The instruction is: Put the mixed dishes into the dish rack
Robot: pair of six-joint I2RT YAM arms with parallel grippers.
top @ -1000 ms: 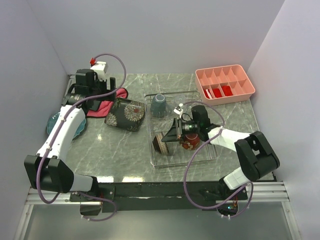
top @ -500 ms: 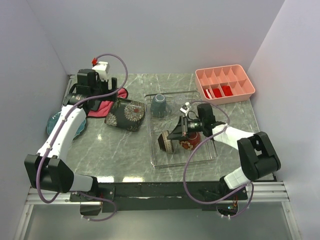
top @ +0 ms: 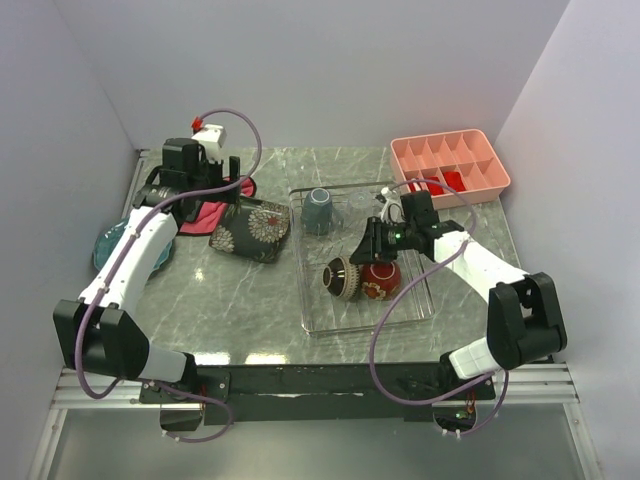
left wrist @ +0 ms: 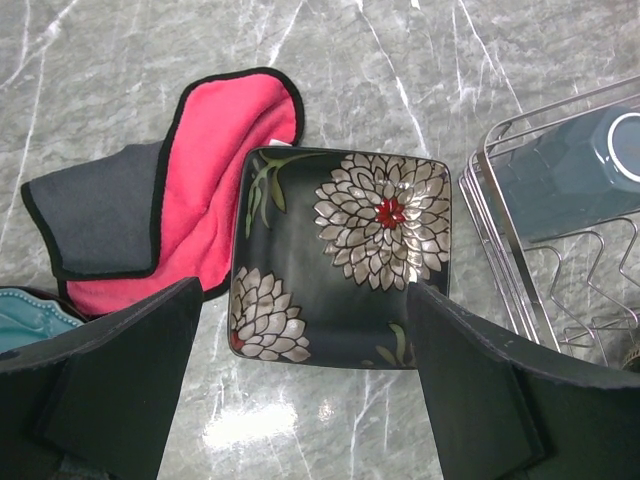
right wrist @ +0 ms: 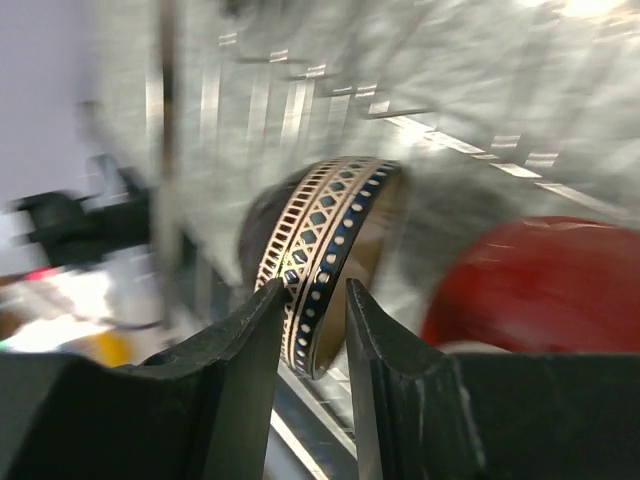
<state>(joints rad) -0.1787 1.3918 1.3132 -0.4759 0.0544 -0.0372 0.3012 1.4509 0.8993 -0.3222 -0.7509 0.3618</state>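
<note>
The dark cream-lined bowl (top: 342, 278) stands on its edge in the dish rack (top: 304, 305), beside the red bowl (top: 381, 281). My right gripper (top: 378, 240) is open. In the right wrist view the bowl's patterned rim (right wrist: 325, 250) sits between its parted fingers, with a gap on the right side. The grey-blue mug (top: 318, 208) stands at the rack's back. My left gripper (left wrist: 305, 290) hangs wide open above the near edge of the square flowered plate (left wrist: 340, 255), touching nothing. The round blue plate (top: 105, 245) lies at the far left under the left arm.
A red-pink and grey cloth (left wrist: 210, 170) lies behind the square plate, partly under it. A pink compartment tray (top: 450, 165) stands at the back right. The rack's wire rim (left wrist: 490, 210) is just right of the square plate.
The right gripper swung the dark bowl back and rightward in the rack, next to the red bowl, then parted its jaws. The left arm shifted slightly and stayed open.
</note>
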